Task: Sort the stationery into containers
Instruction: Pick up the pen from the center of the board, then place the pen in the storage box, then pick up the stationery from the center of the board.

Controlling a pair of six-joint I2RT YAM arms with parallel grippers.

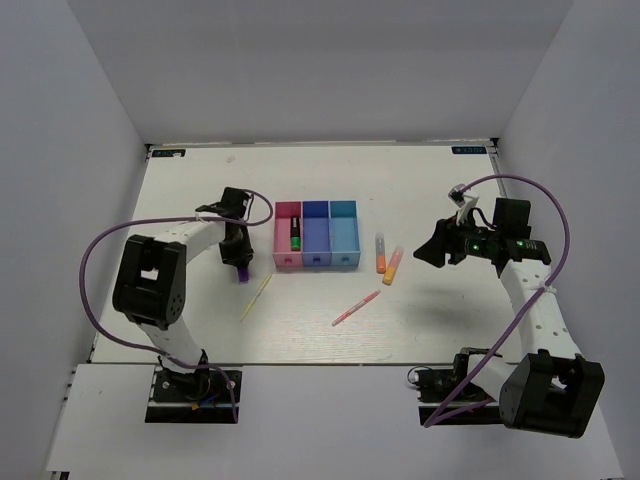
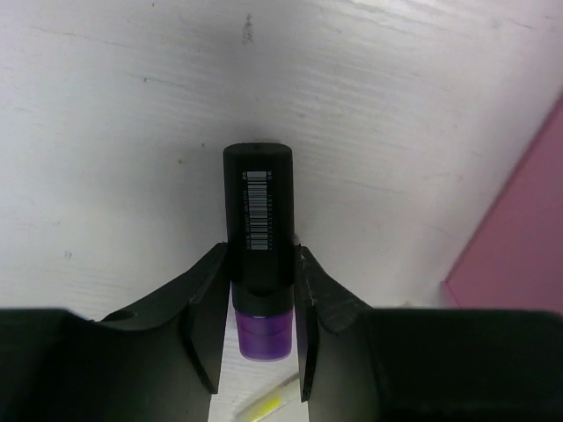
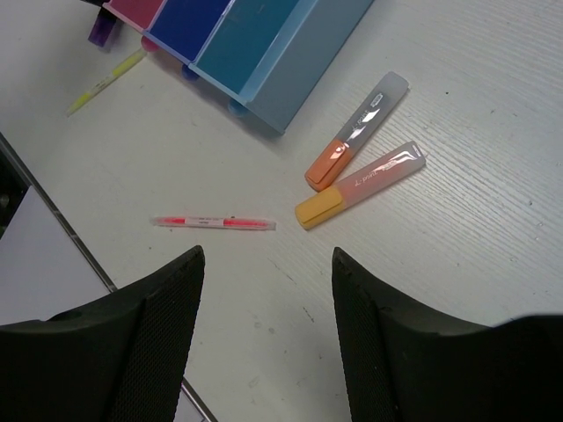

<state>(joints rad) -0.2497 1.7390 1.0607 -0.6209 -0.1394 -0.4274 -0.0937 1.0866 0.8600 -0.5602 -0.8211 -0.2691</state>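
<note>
Left pincer [image 2: 260, 281] clamped on purple marker [image 2: 259, 202], just left of pink bin [image 1: 287, 260]. Yellow stick [image 1: 256, 297] flat on tabletop [image 1: 450, 200] nearby. Pink bin holds green-banded marker [image 1: 296, 236]; blue bin [image 1: 316, 260] and cyan bin [image 1: 344, 259] adjoin. Orange highlighter [image 1: 380, 254] and paler highlighter [image 1: 392, 266] lie just right of cyan bin, pink pen [image 1: 356, 308] nearer the arms. Right pincer [image 3: 266, 259] spread wide, gripping nothing.

You are in a robot test lab, not a home or a shop. Your white table [image 1: 200, 180] sits inside a box of plain grey walls [image 1: 60, 150]. Two robot arms are bolted at its near edge, the left arm [image 1: 160, 275] and the right arm [image 1: 535, 315]. A purple cable [image 1: 84, 275] loops out from each one. On the table, three little bins [image 1: 316, 235] in a row and a pink pen [image 1: 356, 308] are laid out like a test.
</note>
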